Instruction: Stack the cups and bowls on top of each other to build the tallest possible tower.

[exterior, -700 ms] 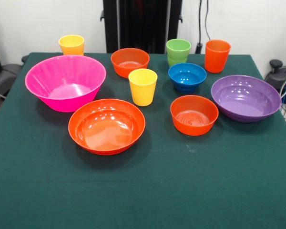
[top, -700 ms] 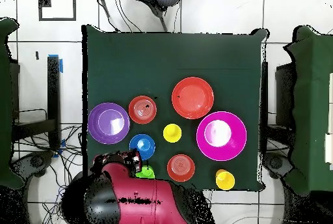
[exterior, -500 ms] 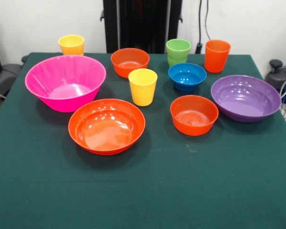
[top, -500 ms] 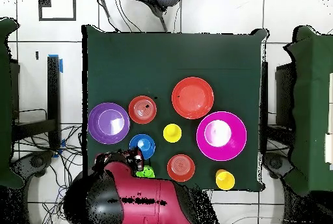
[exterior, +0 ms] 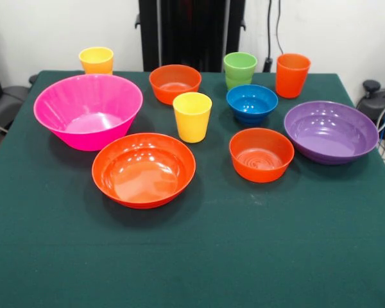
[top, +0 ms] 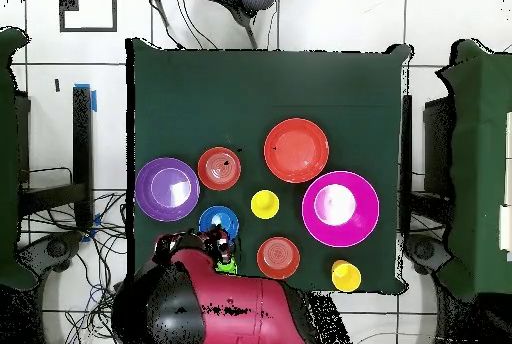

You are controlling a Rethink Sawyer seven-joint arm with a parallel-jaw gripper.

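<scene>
- Whether the gripper (top: 220, 252) is open or closed cannot be told: in the overhead view only a dark end of the red arm (top: 200, 300) shows, and in the front view it does not show at all.
- No tower stands yet. Every piece sits apart on the green table (exterior: 244, 256), mouth up, nothing nested.
- My judgement is that the pink bowl (exterior: 88, 110) makes the base. In the overhead view it lies well off to the right of the gripper, with the far small orange bowl (top: 278, 257) and a yellow cup (top: 265, 204) between.
- Nearest the gripper are the green cup (top: 229, 267), only a sliver showing under the arm's end, and the blue bowl (top: 219, 224) just above it in that picture.
- There is only one arm, so reach is the sole question. The upright pieces call for a descent from above.
- Farther out in the front view are the wide orange bowl (exterior: 144, 169) at the near side, the purple bowl (exterior: 331, 131) at right, the near small orange bowl (exterior: 261, 154), the orange cup (exterior: 292, 74) and the second yellow cup (exterior: 96, 60) at the far edge.
- Since the earlier frames the arm's end has shifted rightward in the overhead view, toward the blue bowl, covering more of the green cup. No piece has moved.
</scene>
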